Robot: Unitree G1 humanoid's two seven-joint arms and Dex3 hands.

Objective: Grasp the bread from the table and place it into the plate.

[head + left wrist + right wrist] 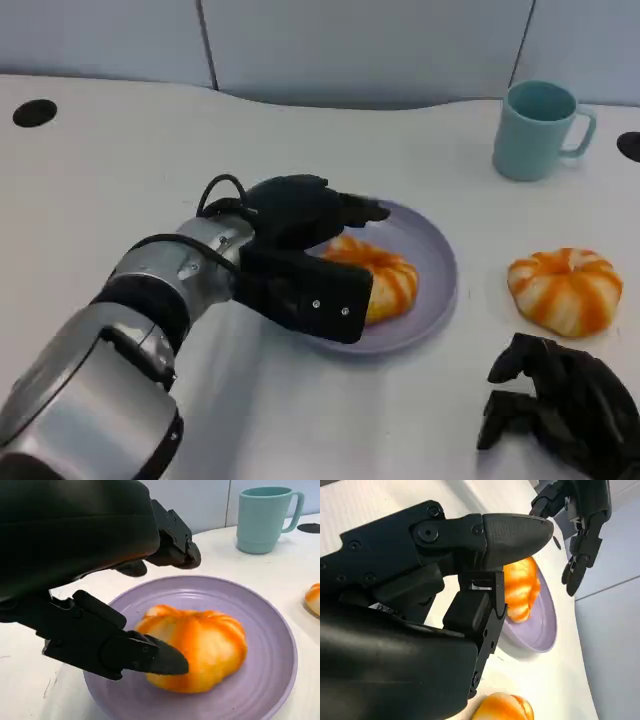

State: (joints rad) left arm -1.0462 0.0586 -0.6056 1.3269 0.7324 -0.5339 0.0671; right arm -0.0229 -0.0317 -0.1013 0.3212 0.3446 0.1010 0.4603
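Your left hand (300, 225) sits over the purple plate (435, 250) w/ fingers apart, one at about 9 o'clock of the bread (380, 280) and others up past 12; in the left wrist view the nearest fingertip (167, 660) is right at the bun's flank, but you can't tell if it touches or just clears it, so read that hand as spread and not clamped. That bread already lies in the plate, about in the middle. A second bread (566, 288) rests on the table (100, 180) at 3 o'clock of the plate, apart from it, w/ your right hand (560, 405) just below at its 6 o'clock, fingers curled in and holding nothing. Judging by looks, the bun is light, soft and squashy, glazed so maybe a bit slick: take it across its widest sides w/ a loose wrap, don't pinch the top. The left forearm hides the plate's 9 o'clock rim in the head view; the right hand's far edge is cut off. A teal mug (538, 128) stands at 1 o'clock, well apart.
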